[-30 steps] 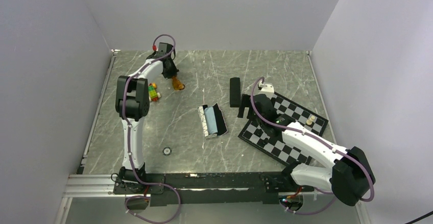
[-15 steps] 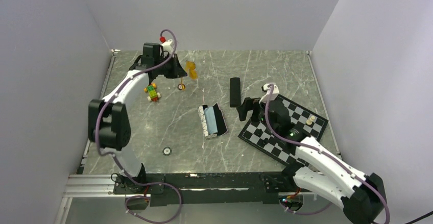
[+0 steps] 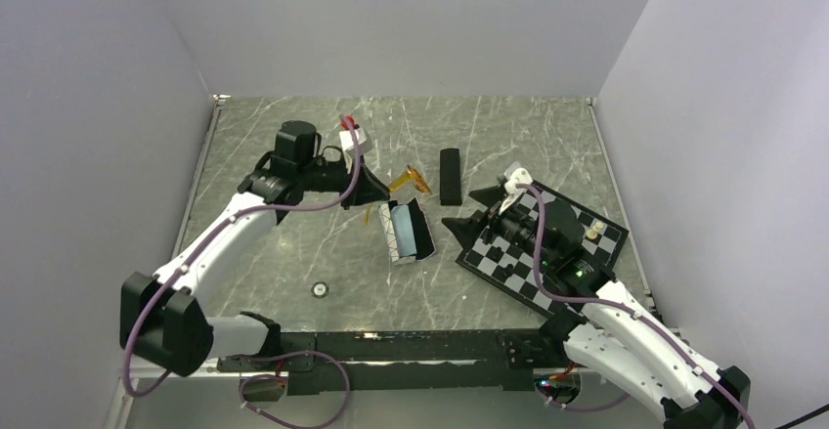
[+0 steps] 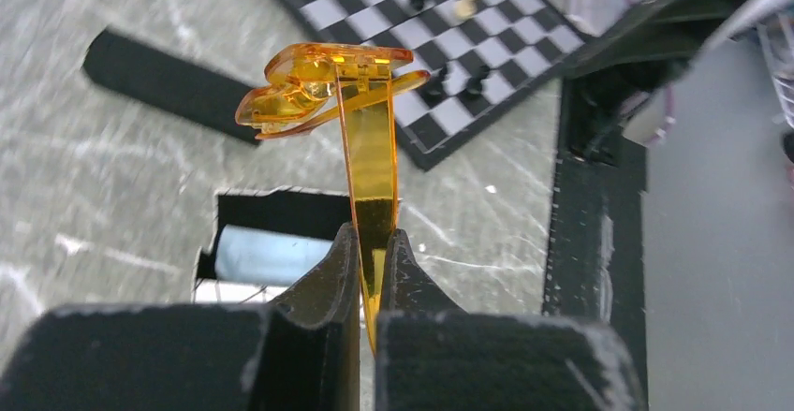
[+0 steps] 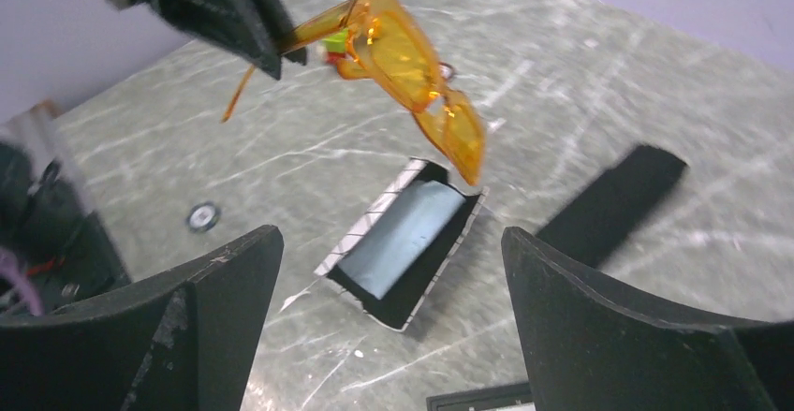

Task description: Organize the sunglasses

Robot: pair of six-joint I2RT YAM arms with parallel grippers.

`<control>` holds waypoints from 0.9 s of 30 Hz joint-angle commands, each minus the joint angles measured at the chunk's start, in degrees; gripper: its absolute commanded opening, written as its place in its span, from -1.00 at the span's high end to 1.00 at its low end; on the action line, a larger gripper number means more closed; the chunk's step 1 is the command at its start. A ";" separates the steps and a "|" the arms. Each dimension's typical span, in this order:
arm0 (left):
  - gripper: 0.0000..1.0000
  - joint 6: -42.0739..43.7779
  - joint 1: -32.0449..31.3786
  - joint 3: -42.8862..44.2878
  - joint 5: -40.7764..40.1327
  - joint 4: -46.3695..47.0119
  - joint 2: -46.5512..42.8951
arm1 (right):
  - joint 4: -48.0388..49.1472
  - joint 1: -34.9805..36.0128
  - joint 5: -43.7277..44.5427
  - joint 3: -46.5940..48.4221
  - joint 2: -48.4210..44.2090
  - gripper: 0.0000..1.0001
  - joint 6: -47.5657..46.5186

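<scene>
The orange translucent sunglasses point(image 3: 409, 179) hang in the air above the far end of the open white case point(image 3: 406, 231). My left gripper point(image 3: 376, 191) is shut on one temple arm, and the lenses point away from it. The left wrist view shows the temple point(image 4: 372, 163) pinched between the fingers point(image 4: 339, 271), with the folded front point(image 4: 323, 79) beyond. My right gripper point(image 3: 472, 210) stands open and empty just right of the case. From the right wrist, the sunglasses point(image 5: 412, 65) float above the case's light-blue inside point(image 5: 412, 233).
A black oblong case point(image 3: 450, 176) lies just beyond the white case. A checkered board point(image 3: 547, 258) with a few small pieces sits under my right arm. A small round disc point(image 3: 319, 289) lies near the front left.
My left arm has swung from the far left corner to the centre, lifting the orange sunglasses off the table. My right gripper has risen and turned toward the open case.
</scene>
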 commanded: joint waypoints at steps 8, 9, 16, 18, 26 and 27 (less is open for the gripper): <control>1.00 31.07 -1.37 -0.99 29.18 -18.10 -10.95 | -5.29 -0.04 -32.81 6.02 -1.04 -0.57 -21.90; 1.00 37.18 -1.38 0.05 30.68 -23.60 -10.69 | -7.15 -0.04 -34.45 7.20 -0.62 -0.55 -22.74; 1.00 83.39 -1.46 9.80 34.36 -66.47 -2.50 | -13.26 -0.05 -43.17 13.69 6.46 -0.42 -25.04; 1.00 90.88 -1.57 13.14 35.12 -75.37 1.10 | -14.07 -0.04 -44.53 15.04 9.25 -0.37 -25.18; 1.00 92.14 -2.95 14.90 34.02 -75.52 2.30 | -13.37 0.13 -49.43 18.28 17.99 -0.30 -26.66; 1.00 91.94 -3.00 15.04 33.87 -75.58 2.31 | -12.15 0.18 -51.35 18.49 18.81 -0.29 -26.44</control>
